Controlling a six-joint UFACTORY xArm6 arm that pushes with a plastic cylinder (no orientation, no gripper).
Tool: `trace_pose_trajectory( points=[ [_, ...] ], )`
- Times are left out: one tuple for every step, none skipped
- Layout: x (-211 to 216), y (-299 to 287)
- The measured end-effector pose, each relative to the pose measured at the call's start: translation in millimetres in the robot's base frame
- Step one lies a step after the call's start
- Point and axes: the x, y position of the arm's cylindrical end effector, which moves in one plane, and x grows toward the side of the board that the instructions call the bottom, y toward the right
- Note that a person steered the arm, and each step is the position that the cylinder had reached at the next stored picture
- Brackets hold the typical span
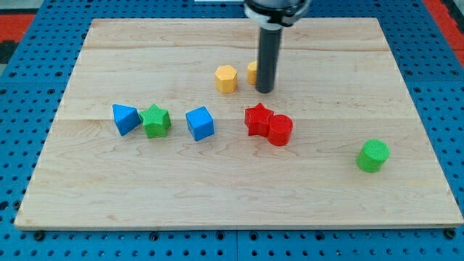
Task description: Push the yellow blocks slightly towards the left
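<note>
Toward the table's (87, 188) left edge sit a blue triangular block (125, 119) and a green star block (156, 121), touching. A blue cube (200, 123) is beside them. Near the top edge, mid-table, a yellow hexagonal block (226, 78) stands; my tip (264, 91) partly hides a second yellow block (252, 72). I carry no pincer, only a rod. A red star block (257, 119) touches a red cylinder (280, 130). A green cylinder (373, 156) sits toward the right edge.

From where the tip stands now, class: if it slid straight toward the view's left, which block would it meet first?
Most likely the yellow hexagonal block, just left of my tip. A second yellow block sits half hidden behind the rod; depth is unclear, so it may be touched already.
</note>
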Motion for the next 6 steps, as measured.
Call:
trace_pose_trajectory(
  points=[
    [-2.0,-21.8],
    [28.1,60.2],
    [-12.0,96.7],
    [-47.3,31.6],
    [-27.1,-5.9],
    [-27.0,39.4]
  ],
)
